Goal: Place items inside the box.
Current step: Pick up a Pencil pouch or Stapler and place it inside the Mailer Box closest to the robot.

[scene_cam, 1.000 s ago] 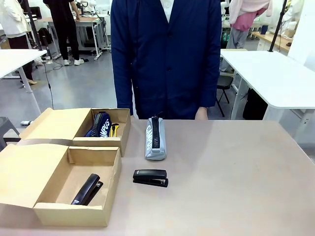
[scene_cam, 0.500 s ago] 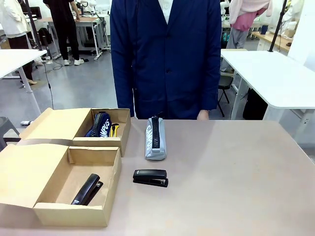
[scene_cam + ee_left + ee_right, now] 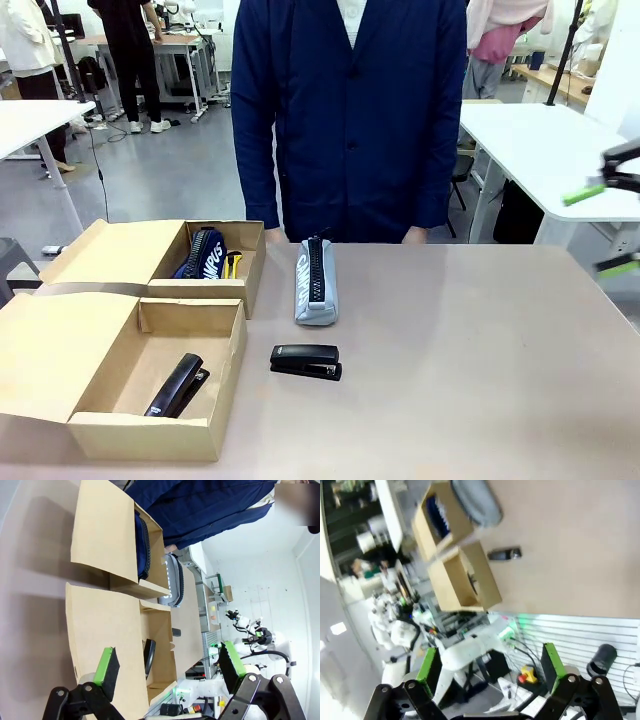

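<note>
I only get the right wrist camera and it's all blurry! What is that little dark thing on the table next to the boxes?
Observer: A black stapler, lying flat on the table, apart from the near box.
Operator: Is anything inside that box?
Observer: Yes, a second stapler lies in it.
Operator: And the other box?
Observer: The far box holds a navy pouch with a yellow knife beside it.
</note>
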`<state>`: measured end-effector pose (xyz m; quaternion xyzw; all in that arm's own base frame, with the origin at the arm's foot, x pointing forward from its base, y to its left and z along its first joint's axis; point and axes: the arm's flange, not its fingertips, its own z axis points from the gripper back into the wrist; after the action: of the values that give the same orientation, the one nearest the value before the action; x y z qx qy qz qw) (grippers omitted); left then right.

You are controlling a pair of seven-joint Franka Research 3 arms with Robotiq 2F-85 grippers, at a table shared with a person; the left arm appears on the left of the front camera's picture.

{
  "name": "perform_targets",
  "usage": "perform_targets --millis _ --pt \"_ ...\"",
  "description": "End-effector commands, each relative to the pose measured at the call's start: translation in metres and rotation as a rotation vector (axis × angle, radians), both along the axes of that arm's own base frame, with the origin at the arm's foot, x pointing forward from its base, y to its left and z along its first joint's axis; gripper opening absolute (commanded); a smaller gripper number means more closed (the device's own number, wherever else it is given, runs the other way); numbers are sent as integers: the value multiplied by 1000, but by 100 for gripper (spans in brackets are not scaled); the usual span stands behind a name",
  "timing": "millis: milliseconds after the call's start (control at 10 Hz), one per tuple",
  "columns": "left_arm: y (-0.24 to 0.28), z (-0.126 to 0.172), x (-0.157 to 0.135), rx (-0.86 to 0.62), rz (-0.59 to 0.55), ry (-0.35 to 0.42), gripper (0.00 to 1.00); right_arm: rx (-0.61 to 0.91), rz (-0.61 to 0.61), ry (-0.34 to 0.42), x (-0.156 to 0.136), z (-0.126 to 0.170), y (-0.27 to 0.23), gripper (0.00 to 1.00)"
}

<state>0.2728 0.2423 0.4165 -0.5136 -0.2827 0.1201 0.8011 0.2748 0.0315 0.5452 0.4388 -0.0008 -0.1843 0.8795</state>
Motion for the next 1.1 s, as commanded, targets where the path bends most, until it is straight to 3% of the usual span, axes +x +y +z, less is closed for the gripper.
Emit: perform_targets --millis 0,100,200,300,400,600,700,900,1000 --pt "-1 1 1 -8 3 -34 100 -88 89 -11 20 0 65 100" --pt "-1 1 1 -8 3 -34 100 0 0 0 0 0 0 100" --pt "-1 1 1 -8 3 -34 100 0 0 0 0 0 0 100" --pt "-1 1 1 -8 3 -34 100 -50 75 -2 6 -2 47 100" --pt "-1 1 1 -8 3 -34 100 -89 68 -10 16 -5 61 100" --pt "-1 1 1 -8 3 -34 100 82 -7 -54 50 -16 1 100" --pt "-1 1 1 -8 3 -34 100 127 -104 -73 40 -24 -45 100" --pt "-1 1 1 -8 3 -34 100 226 -234 -171 -12 -48 -123 100" --pt "-1 1 1 -8 3 -34 100 236 -241 -184 -32 -59 -141 100"
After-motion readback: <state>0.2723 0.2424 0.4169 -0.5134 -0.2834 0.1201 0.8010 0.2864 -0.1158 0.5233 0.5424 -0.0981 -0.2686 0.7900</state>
